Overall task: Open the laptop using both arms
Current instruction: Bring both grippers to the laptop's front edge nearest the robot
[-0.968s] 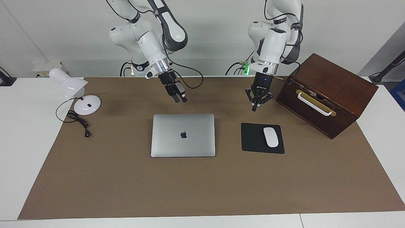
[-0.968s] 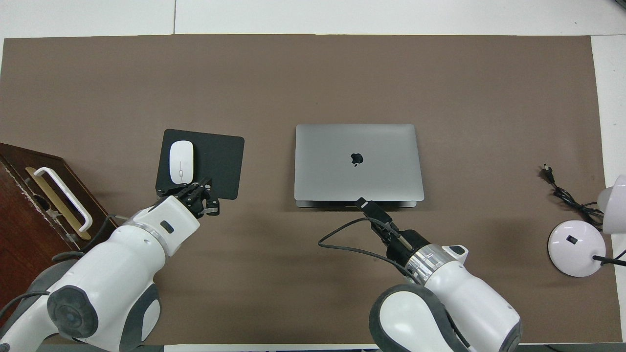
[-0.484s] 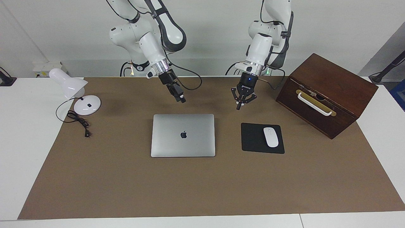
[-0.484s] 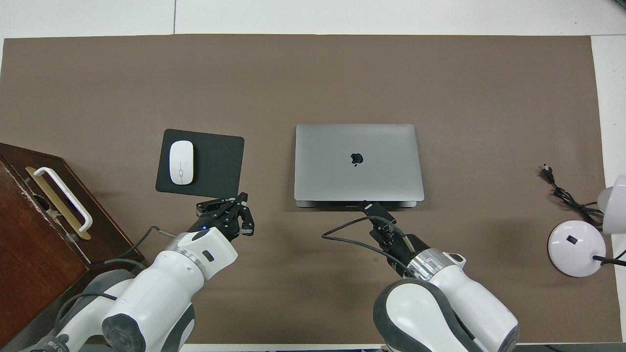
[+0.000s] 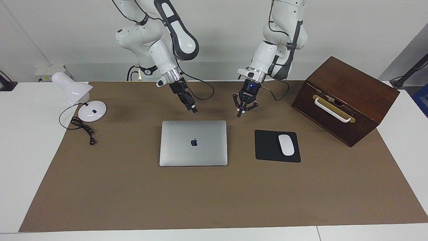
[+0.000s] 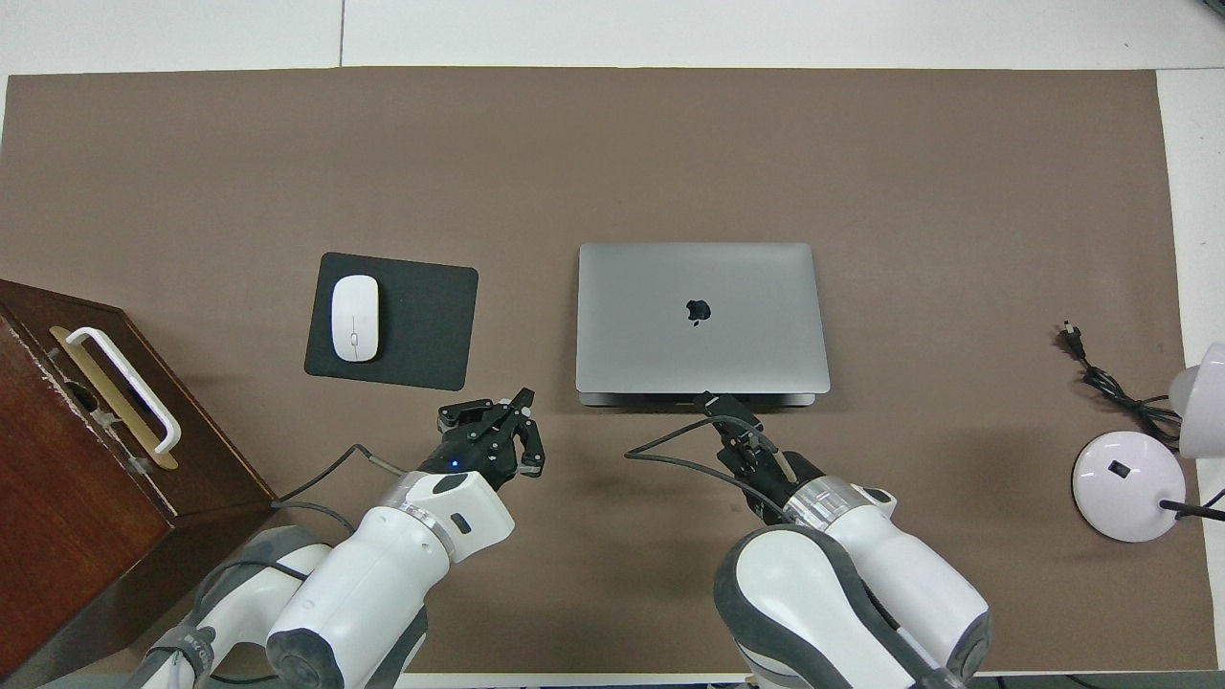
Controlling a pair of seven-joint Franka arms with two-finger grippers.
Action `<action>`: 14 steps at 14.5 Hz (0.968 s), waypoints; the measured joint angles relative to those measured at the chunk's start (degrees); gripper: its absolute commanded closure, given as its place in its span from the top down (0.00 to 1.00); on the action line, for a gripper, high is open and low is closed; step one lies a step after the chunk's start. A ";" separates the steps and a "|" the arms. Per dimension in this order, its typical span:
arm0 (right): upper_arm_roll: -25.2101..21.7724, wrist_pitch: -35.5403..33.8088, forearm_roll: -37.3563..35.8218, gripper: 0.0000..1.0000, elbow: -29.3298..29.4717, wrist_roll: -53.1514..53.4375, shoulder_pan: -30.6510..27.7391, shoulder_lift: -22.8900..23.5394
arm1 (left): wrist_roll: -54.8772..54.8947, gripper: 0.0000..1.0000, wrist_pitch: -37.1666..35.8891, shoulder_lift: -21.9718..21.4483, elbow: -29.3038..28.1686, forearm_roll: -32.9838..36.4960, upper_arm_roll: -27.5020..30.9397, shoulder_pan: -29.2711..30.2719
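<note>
1. Centrally on the brown table mat lies the closed silver-grey laptop, flat, its dark apple logo facing up.
2. Beside the laptop, toward the left arm's end of the table, sits a black mouse pad with a white mouse resting on it (the pad is apart from the laptop, with bare mat between them).
3. Farther toward that same end stands a dark wooden box, set at an angle, with a white handle on its sloping face.
4. Toward the right arm's end of the table stands a white desk lamp on a round base, and its black cord lies loosely coiled on the mat beside it.
5. Nothing lies on the laptop's lid or between the lid and either gripper.
6. Reaching down and forward from its base, the left arm slants toward the middle of the table; the left gripper hangs above the mat between the laptop and the mouse pad, touching neither, with its fingertips pressed together.
7. Likewise angled down, the right arm carries the right gripper just above the laptop's edge nearest the robots, a black cable looping from its wrist; I cannot tell how its fingers stand.
</note>
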 measured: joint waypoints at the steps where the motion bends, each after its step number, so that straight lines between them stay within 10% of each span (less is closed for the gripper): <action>1: -0.05 0.01 0.00 1.00 0.28 0.00 -0.02 0.44 | 0.00 0.00 0.22 0.57 0.00 0.00 -0.02 -0.64; 14: -0.45 0.15 0.00 1.00 4.05 -0.03 -1.52 4.77 | 0.00 0.00 1.16 12.09 7.20 0.00 0.14 -3.13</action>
